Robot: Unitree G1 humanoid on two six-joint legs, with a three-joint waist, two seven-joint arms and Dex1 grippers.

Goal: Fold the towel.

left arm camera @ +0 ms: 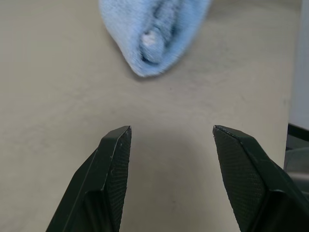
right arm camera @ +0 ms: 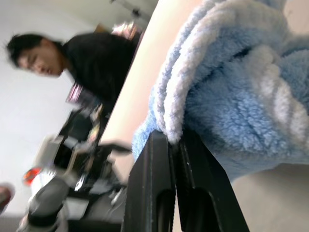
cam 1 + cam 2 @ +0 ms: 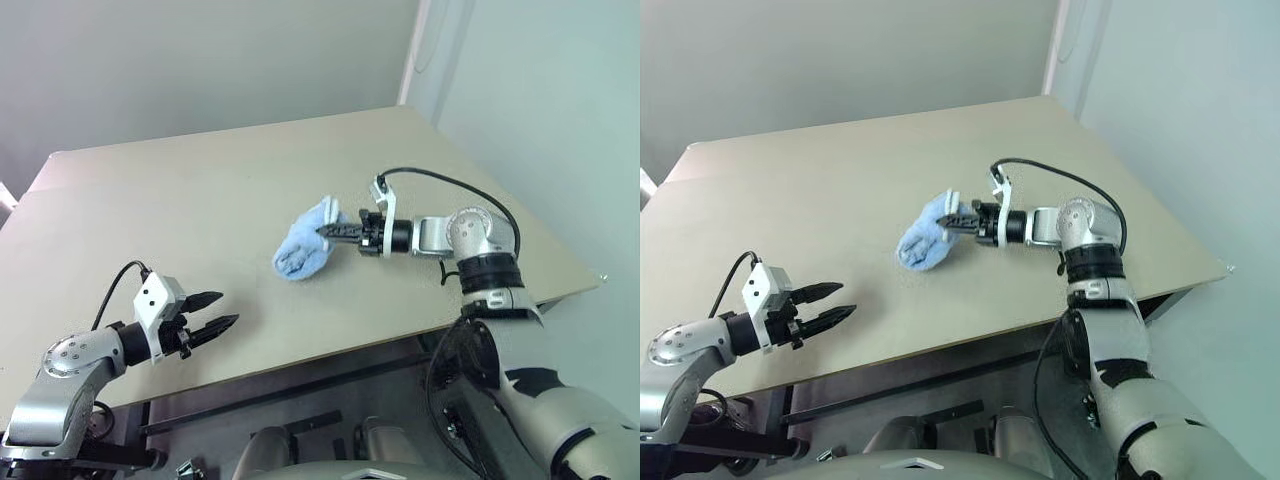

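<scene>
Item: the towel (image 3: 308, 243), light blue, bunched, is lying at the centre of the frame on the tan table (image 3: 200, 200), one white-edged corner lifting off the surface. The right gripper (image 3: 327, 231), centre right, is pinching that edge with fingers closed tight; the left gripper (image 3: 213, 312), lower left, is hovering with fingers parted, holding nothing, well apart from the towel

no readable text, labels or signs
</scene>
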